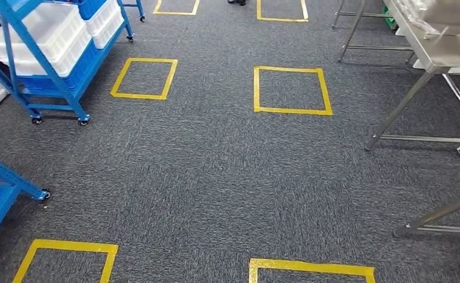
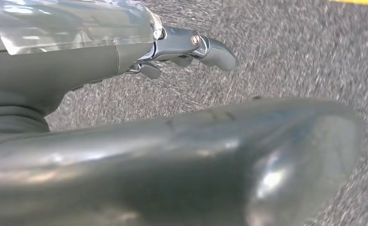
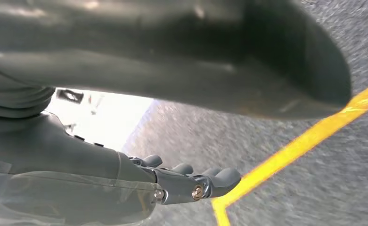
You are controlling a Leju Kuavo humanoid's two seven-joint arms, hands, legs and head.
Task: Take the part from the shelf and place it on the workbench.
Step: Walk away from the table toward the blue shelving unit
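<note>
Grey carpet floor (image 1: pixel 215 171) spreads wide and open through the middle, marked with yellow tape squares (image 1: pixel 292 90). At the left edge stands a blue wheeled shelf (image 1: pixel 50 71) loaded with white bins (image 1: pixel 45 35), and the corner of a second blue rack (image 1: pixel 3 194) pokes in lower down. Along the right edge runs a steel workbench (image 1: pixel 433 53), its tabletop reaching out of frame, its thin legs angling to the floor. No part can be picked out among the bins, so its place cannot be told. The left hand (image 2: pixel 191 47) hangs over the carpet, fingers (image 2: pixel 217 54) extended and loosely apart, holding nothing. The right hand (image 3: pixel 191 181) hangs likewise near a yellow tape corner (image 3: pixel 222 205), fingers (image 3: pixel 226 176) gently curled, apart, empty
</note>
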